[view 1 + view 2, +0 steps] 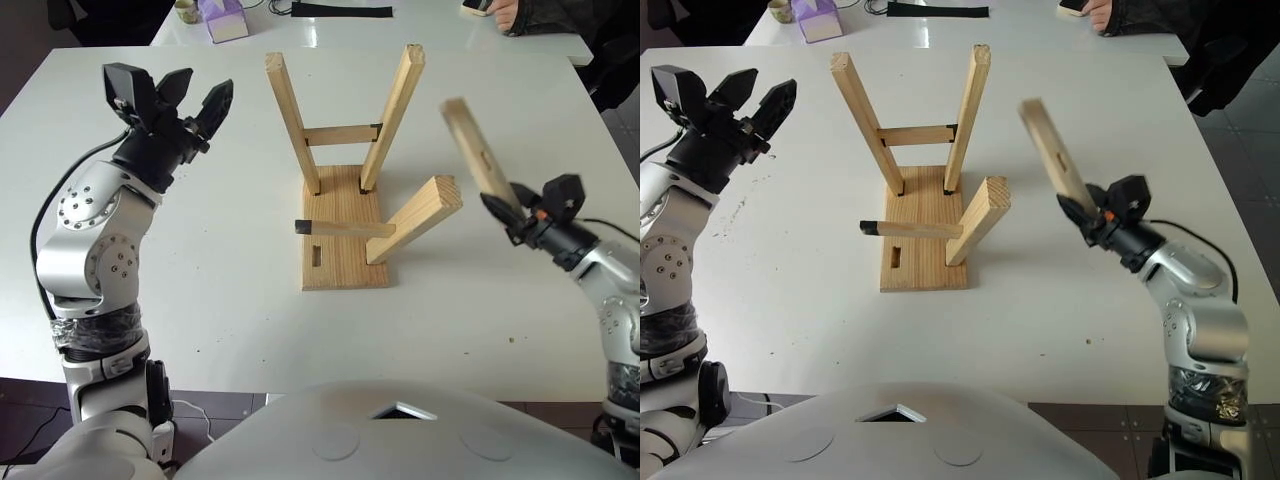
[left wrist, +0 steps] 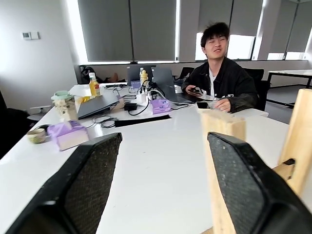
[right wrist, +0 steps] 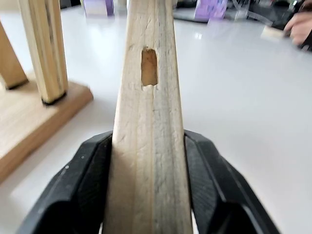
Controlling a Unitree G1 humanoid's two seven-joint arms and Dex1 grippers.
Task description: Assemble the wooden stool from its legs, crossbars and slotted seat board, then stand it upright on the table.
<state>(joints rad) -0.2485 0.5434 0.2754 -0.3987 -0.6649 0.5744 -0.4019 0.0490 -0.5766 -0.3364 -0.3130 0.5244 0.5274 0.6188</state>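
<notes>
Wooden leg [image 1: 470, 140] pinched in the right gripper's [image 1: 512, 213] jaws, tilted above the table [image 1: 200, 300] at 3 o'clock of the seat board [image 1: 350, 268].
Left gripper [image 1: 197, 100] hangs at 10 o'clock of the board, jaws spread and empty. At the board's 12 o'clock end two legs [image 1: 292, 120] stand joined by a crossbar [image 1: 338, 134]. A third leg [image 1: 415, 216] leans at its 3 o'clock edge, with a second crossbar [image 1: 345, 229] jutting toward 9 o'clock.

The pale seat board [image 1: 345, 272] lies flat, with a left leg [image 1: 292, 120] and right leg [image 1: 392, 115] standing at its far end joined by a crossbar [image 1: 338, 134], a third leg [image 1: 415, 220] leaning over its right edge with a second crossbar [image 1: 345, 228] jutting leftward, and a slotted fourth leg [image 1: 478, 155] tilted aloft to its right.
</notes>
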